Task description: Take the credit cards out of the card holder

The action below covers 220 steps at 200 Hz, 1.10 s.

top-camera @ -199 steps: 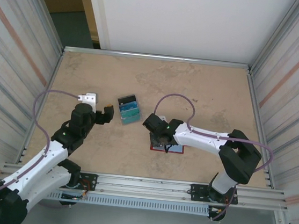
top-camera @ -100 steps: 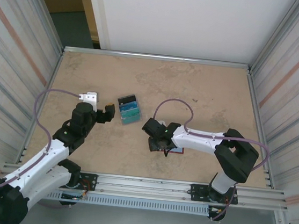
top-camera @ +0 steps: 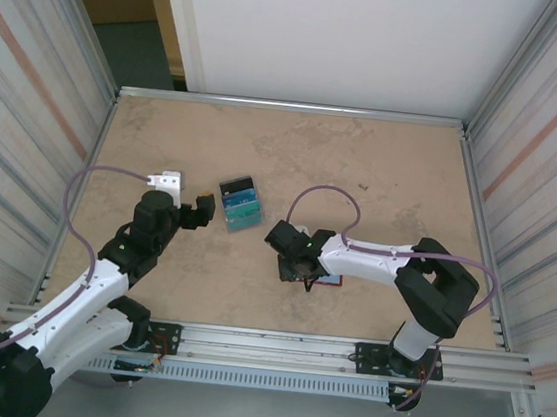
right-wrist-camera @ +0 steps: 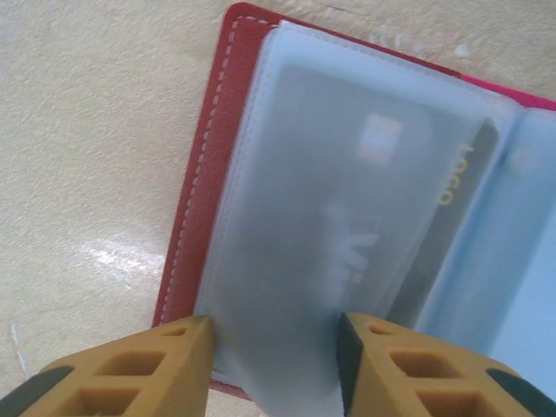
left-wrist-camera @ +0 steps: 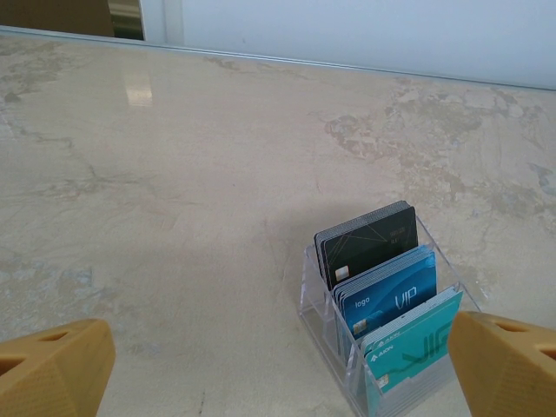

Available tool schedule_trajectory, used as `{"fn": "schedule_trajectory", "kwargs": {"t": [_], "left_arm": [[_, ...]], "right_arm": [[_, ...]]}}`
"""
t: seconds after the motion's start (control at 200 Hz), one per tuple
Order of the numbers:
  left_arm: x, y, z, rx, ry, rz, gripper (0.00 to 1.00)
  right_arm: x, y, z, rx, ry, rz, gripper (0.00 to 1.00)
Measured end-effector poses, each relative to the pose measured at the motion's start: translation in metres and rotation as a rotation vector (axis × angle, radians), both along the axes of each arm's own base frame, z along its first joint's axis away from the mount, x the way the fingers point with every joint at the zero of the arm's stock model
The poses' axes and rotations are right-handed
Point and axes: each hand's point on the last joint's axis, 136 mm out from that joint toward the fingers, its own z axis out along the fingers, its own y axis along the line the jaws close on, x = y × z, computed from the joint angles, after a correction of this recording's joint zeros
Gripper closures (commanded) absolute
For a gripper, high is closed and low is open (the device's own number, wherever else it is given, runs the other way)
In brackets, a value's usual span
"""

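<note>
Card holder (right-wrist-camera: 193, 228) lies open on table (top-camera: 392, 181) under right gripper (right-wrist-camera: 271, 369). A dark card (right-wrist-camera: 365, 243) is in its clear sleeve (right-wrist-camera: 278, 148). Fingers (right-wrist-camera: 130, 369) straddle the sleeve edge, grip unclear. Left gripper (left-wrist-camera: 282, 365) is wide open, facing rack (left-wrist-camera: 314, 291) that holds black card (left-wrist-camera: 365, 239), blue card (left-wrist-camera: 387, 300), teal card (left-wrist-camera: 415, 346).

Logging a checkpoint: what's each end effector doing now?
Left end effector: open, holding nothing.
Right end effector: partly closed, straddling a clear sleeve of the card holder.

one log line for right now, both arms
left fingers: open, facing card rack | right fingers: astride clear sleeve of open card holder, grip unclear | dark card: inside sleeve
</note>
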Motion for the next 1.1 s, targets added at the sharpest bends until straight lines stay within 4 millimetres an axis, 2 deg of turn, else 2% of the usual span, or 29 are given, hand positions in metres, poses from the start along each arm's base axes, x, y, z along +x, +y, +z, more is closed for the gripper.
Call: {"fn": "schedule_trajectory", "kwargs": {"t": [0.516, 0.687, 0.897, 1.012, 1.102], "left_arm": [[-0.001, -0.013, 0.009, -0.026, -0.027, -0.073, 0.01], [-0.004, -0.027, 0.025, -0.04, -0.085, -0.119, 0.01], [-0.007, -0.035, 0.034, -0.022, -0.127, -0.133, 0.01], [-0.005, -0.034, 0.038, -0.021, -0.147, -0.121, 0.01], [-0.005, -0.034, 0.039, -0.018, -0.149, -0.117, 0.01]], "right_arm": [[0.004, -0.021, 0.004, 0.057, 0.002, -0.038, 0.85], [0.004, -0.009, 0.011, 0.094, -0.013, 0.033, 0.91], [-0.013, 0.013, 0.014, 0.121, -0.019, 0.171, 0.91], [-0.019, 0.021, 0.016, 0.122, -0.027, 0.221, 0.9], [-0.02, 0.024, 0.017, 0.124, -0.03, 0.228, 0.84]]}}
